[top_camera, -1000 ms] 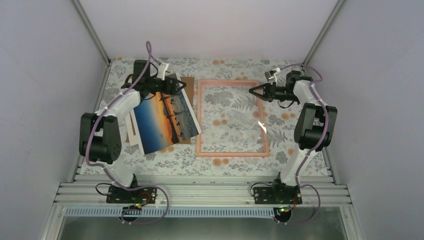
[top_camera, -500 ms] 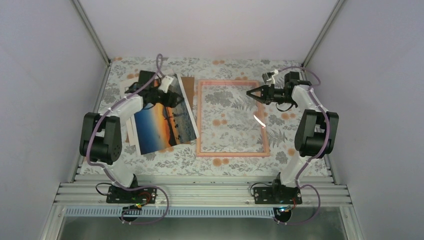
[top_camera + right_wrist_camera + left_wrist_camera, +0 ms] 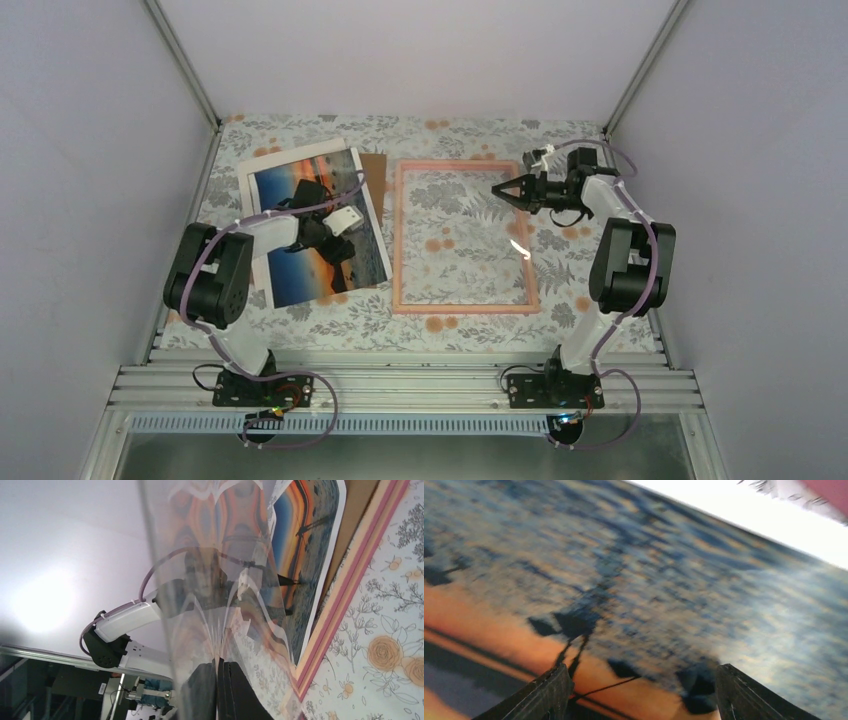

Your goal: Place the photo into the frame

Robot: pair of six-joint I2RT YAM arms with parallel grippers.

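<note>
Change: since the earlier frame, the photo (image 3: 300, 280) has been lowered from a lifted tilt to lie flat, and the left claw (image 3: 641, 669) has been drawn back over the middle of the print.
Photo, look: an orange sunset is shown over rippled blue water with dark silhouettes, edged by a wide white border; the picture side is turned up.
Photo, place: it is laid just left of the frame (image 3: 465, 308), slightly skewed, its far right corner resting on a brown cardboard sheet (image 3: 377, 165). No part of it is seen inside the frame.
Left claw: it is released, with both fingers spread wide above the water part of the print and nothing held between them. Whether the tips touch the paper cannot be told.
Frame: a thin pink rectangle is laid flat on the flowered tablecloth (image 3: 460, 330), which is seen through its opening.
Right claw (image 3: 498, 189): it is clenched on the edge of a clear sheet (image 3: 210, 580) over the far right part of the frame. The sunset is seen warped through that sheet in the wrist view.
</note>
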